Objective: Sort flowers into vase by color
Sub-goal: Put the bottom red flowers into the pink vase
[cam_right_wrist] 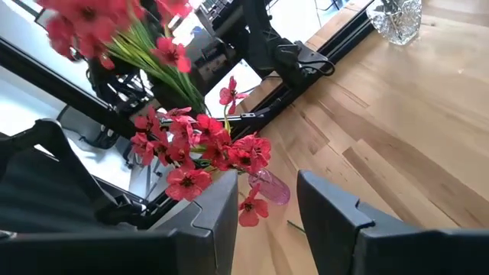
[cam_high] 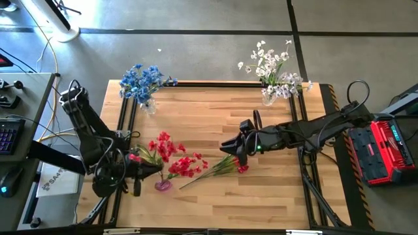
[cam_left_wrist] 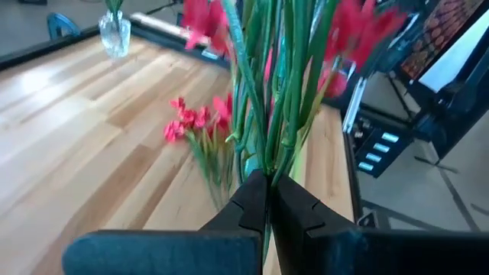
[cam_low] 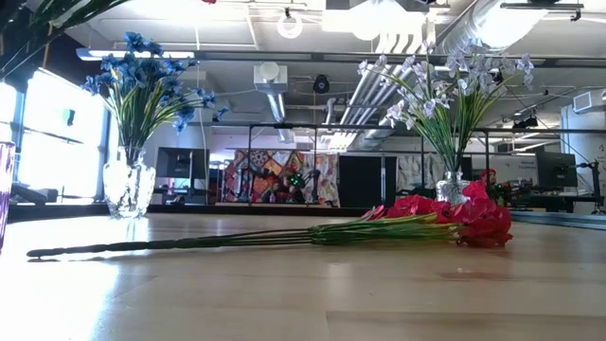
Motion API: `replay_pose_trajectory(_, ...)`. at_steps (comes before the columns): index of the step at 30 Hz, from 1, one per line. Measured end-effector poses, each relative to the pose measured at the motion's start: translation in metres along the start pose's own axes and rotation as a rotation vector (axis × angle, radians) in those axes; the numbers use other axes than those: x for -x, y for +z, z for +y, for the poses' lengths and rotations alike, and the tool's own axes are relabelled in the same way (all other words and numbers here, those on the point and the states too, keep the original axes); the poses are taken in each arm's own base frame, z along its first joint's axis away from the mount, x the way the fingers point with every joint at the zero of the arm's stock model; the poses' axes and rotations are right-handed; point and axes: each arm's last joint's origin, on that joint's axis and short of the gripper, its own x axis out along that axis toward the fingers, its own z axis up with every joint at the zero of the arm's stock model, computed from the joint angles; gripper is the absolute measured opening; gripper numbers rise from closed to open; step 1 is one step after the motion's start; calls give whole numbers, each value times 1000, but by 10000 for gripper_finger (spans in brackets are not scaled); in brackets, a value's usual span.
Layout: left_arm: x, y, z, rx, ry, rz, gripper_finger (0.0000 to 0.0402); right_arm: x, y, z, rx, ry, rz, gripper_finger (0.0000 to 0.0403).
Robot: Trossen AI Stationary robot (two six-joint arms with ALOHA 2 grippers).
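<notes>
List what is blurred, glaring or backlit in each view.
Low view: ceiling lights glare, the blue flowers stand backlit. Left wrist view: red flower stems blur just beyond the left pincer. Right wrist view: red blossoms blur up close. High view: even light.

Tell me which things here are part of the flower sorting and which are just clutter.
Part of the job:
blue flowers in vase
white flowers in vase
red flowers in pink vase
loose red spray lying on the table
left gripper, shut on red stems
right gripper, open

Clutter:
keyboard
red case

Wooden table: vases, red spray
</notes>
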Motion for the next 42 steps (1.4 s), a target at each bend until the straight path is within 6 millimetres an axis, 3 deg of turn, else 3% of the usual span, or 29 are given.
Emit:
replay_pose_trajectory(13,3,-40,12,-36,-3,-2,0,0,-3,0,-29,-7,15,124)
replay_pose_trajectory(18,3,-52,18,-46,-2,6,0,-1,-7,-3,-121,-36,44,124)
replay_pose_trajectory(28,2,-58,23,-88,-3,57,5,-24,-67,-36,-445,-500,316,124)
replay_pose_trajectory(34,2,-58,24,-123,2,60,54,-42,-88,-43,-487,-543,461,124)
replay_pose_trajectory(42,4,-55,25,-119,-16,73,142,-56,-102,-50,-550,-605,495,144)
